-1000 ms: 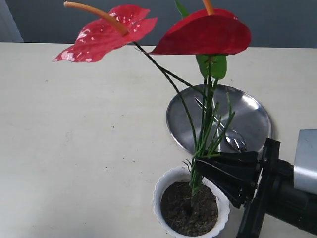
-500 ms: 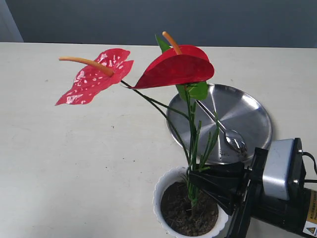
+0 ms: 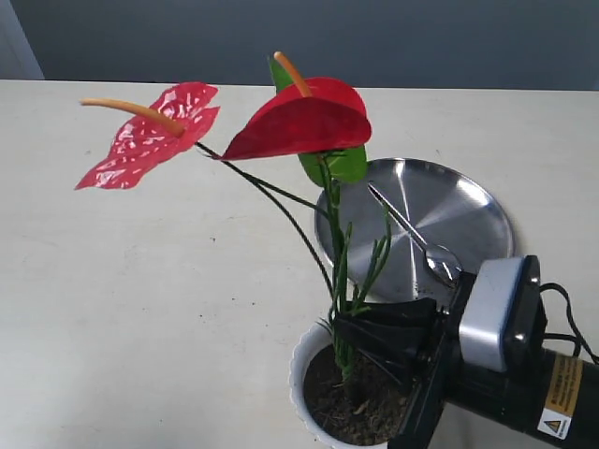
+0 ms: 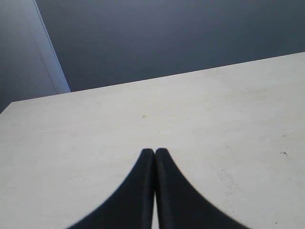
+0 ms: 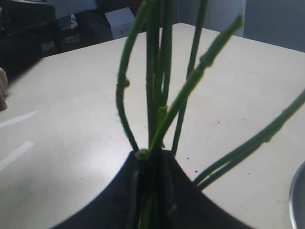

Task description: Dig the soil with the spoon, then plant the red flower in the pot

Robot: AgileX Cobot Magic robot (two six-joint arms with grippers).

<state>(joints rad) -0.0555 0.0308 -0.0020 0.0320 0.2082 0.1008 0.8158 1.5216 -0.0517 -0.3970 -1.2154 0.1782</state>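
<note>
The red flower has two glossy red blooms, orange spikes and a green leaf on thin green stems. My right gripper is shut on the bundle of stems just above the white scalloped pot, and the stem ends reach down to the dark brown soil. In the right wrist view the same gripper clamps the stems between its black fingers. The steel spoon lies on the round steel plate. My left gripper is shut and empty, over bare table.
The round steel plate sits on the pale table behind the pot and right of the stems. The right arm's body fills the lower right corner of the exterior view. A few soil crumbs dot the table near the pot.
My right gripper has carried the flower down and to the left; the blooms sit lower and the stem ends have sunk toward the soil in the pot.
</note>
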